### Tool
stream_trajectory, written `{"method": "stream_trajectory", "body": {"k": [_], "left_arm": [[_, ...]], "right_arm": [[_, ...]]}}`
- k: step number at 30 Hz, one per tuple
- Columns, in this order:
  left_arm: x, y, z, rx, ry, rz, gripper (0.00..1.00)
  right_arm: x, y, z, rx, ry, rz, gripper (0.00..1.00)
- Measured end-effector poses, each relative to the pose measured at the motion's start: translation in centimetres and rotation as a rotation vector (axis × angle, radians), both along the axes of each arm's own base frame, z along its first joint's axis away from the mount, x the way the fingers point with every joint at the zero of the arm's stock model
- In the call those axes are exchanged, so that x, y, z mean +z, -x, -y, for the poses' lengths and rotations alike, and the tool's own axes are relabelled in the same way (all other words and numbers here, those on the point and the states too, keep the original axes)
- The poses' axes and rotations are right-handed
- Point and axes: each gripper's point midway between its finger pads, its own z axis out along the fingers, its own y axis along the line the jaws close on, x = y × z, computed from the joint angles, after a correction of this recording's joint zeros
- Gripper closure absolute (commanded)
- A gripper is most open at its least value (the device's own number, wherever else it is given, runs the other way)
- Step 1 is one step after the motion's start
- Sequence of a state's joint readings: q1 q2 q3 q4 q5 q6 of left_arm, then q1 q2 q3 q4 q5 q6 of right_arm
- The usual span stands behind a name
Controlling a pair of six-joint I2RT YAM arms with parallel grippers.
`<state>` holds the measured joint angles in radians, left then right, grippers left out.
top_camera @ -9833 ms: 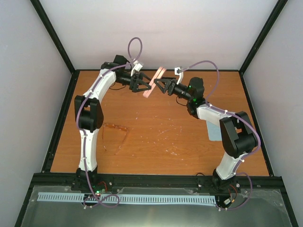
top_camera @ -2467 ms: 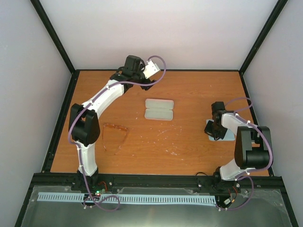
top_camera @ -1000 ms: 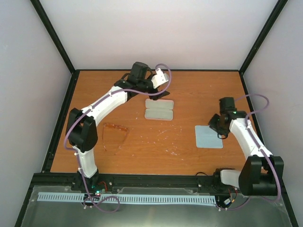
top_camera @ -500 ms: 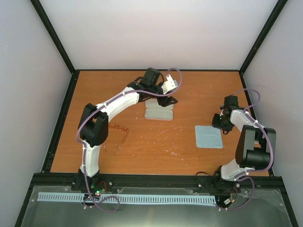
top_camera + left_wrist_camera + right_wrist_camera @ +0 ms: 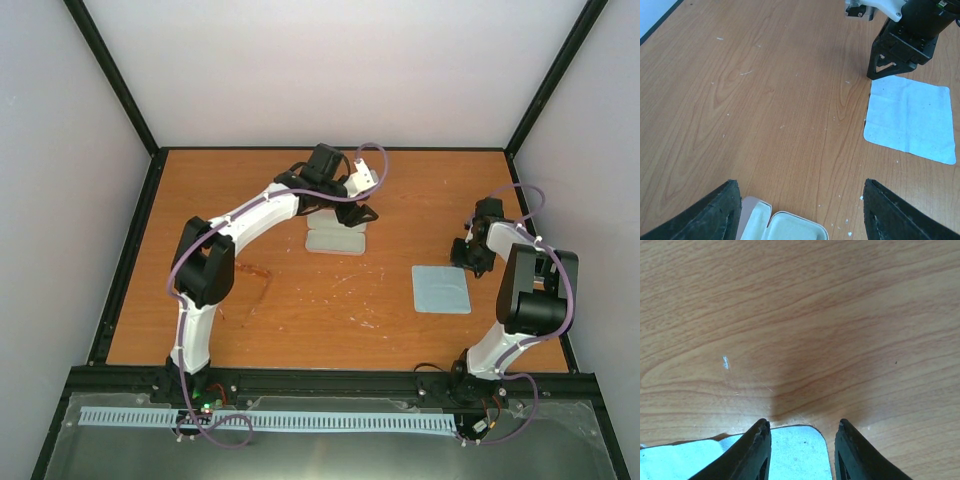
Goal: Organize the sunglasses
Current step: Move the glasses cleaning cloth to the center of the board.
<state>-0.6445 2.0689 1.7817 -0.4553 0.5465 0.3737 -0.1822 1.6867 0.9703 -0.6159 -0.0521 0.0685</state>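
The sunglasses (image 5: 252, 271) lie on the table left of centre, amber and thin, partly behind my left arm. The pale pink case (image 5: 335, 242) lies open and flat at the table's middle back; its near edge shows in the left wrist view (image 5: 782, 227). My left gripper (image 5: 338, 214) hovers over the case's far half, partly open and empty (image 5: 800, 200). The light blue cloth (image 5: 441, 289) lies flat on the right. My right gripper (image 5: 466, 257) is open at the cloth's far right corner, and that corner (image 5: 797, 450) lies between its fingers (image 5: 756, 450).
Black frame rails border the table (image 5: 330, 310), with white walls behind and at both sides. In the left wrist view the cloth (image 5: 912, 117) and my right gripper (image 5: 897, 50) stand beyond the case.
The case, earlier held aloft between both grippers, now lies open on the table. My left arm swung right over it. My right arm slid the cloth left, then drew back to its far corner.
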Motion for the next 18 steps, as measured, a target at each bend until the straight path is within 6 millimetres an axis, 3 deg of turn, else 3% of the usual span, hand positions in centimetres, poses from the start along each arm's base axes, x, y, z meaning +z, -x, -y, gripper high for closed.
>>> {"method": "stream_trajectory", "body": {"k": [18], "left_arm": [[-0.95,-0.02,0.12,0.007,-0.004,-0.034,0.33]], "right_arm": [[-0.67,0.6,0.1,-0.006,-0.011,-0.043,0.7]]}}
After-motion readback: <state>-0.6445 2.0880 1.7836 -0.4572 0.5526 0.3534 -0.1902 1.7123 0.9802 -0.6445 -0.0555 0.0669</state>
